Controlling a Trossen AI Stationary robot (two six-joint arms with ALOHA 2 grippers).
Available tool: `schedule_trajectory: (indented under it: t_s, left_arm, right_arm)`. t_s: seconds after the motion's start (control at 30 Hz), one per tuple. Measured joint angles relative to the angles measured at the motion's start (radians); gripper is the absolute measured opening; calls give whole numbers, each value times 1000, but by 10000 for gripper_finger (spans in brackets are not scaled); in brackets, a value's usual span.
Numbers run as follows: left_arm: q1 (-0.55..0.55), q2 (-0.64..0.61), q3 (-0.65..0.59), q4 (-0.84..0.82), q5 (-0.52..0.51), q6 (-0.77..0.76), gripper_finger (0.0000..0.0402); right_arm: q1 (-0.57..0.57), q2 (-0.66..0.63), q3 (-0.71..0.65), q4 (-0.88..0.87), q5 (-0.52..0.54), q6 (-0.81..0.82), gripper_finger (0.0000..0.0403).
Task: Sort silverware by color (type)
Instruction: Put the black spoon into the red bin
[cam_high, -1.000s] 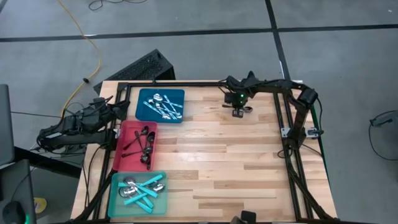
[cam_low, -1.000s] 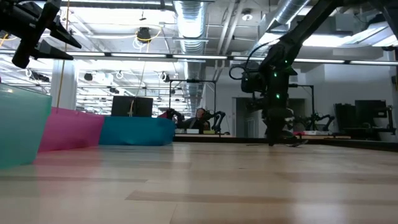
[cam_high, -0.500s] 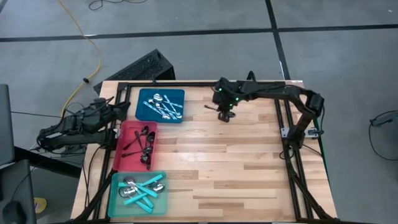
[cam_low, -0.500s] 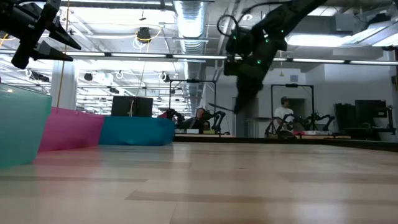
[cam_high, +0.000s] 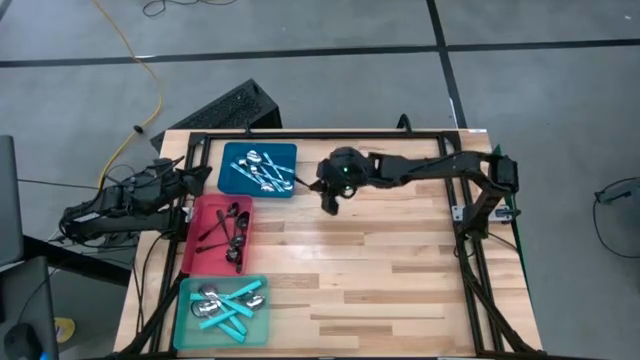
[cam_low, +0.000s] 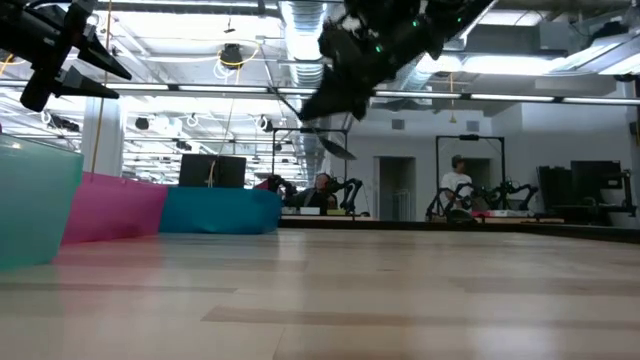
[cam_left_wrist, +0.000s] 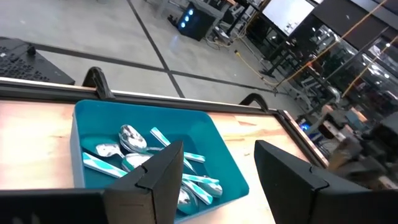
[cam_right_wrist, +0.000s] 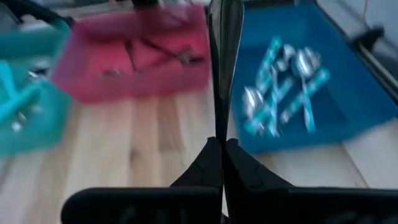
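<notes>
Right wrist view, nearest first: the right tool (cam_right_wrist: 222, 149) is pinched shut on a dark, thin spoon (cam_right_wrist: 224, 56), whose long axis runs straight out ahead of the fingers. Beyond its tip lie the red tray (cam_right_wrist: 134, 53) holding black pieces and, beside it, the blue tray (cam_right_wrist: 348, 93) holding turquoise-handled and silver pieces; the teal tray (cam_right_wrist: 28, 106) sits off to the other side.

From the high view, the right tool (cam_high: 331, 196) hangs over bare tabletop (cam_high: 380, 270) just beside the blue tray's edge (cam_high: 228, 168), with the red tray (cam_high: 196, 245) a little farther on and toward the front. If the spoon is black, as it seems, the red tray is the likely goal. The path there is open wood, with only the tray walls to clear.

The left tool (cam_left_wrist: 214, 168) waits, fingers apart, above the tabletop's left margin.
</notes>
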Motion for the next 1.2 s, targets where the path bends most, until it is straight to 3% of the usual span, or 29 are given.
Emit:
schedule_trajectory:
  t_s: [0.37, 0.47, 0.67, 1.2]
  left_arm:
    - [0, 0, 0, -6, 6, 11, 183]
    - [0, 0, 0, -6, 5, 12, 183]
    - [0, 0, 0, -7, 9, 18, 183]
    - [0, 0, 0, -12, 30, 38, 183]
  right_arm:
    - [99, 28, 6, 355, 98, 58, 18]
    - [112, 64, 40, 362, 106, 62, 18]
    - [146, 223, 245, 363, 94, 16, 18]
    - [190, 740, 958, 281, -160, 12, 18]
